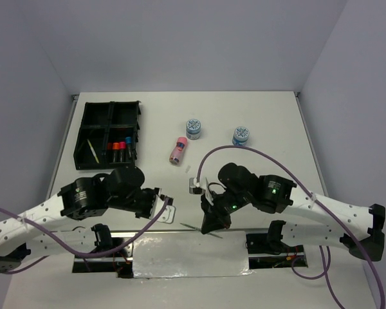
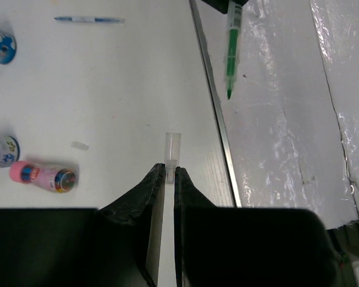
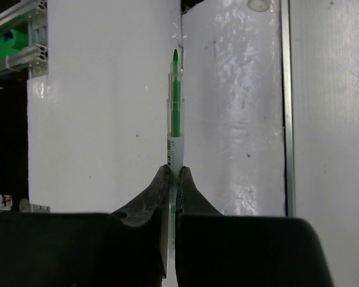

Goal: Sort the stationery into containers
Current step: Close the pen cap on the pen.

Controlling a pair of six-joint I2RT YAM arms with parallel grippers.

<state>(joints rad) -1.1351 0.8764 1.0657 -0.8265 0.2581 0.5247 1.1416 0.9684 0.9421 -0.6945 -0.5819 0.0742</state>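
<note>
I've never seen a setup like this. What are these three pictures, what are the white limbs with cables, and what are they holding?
They are two robot arms bolted at the near edge of a white table, uncapping a pen near a black organiser tray. The wide picture comes from a fixed camera above and behind the arms. The other two come from small cameras on the wrists, so each shows its own pinching tool at the bottom.

The right tool is shut on a green pen with its tip uncovered. The left tool is shut on a small clear cap, likely that pen's.

On the table lie a pink tube, two round blue-white tubs and a thin blue pen. The tray already holds markers with red and blue caps.
</note>
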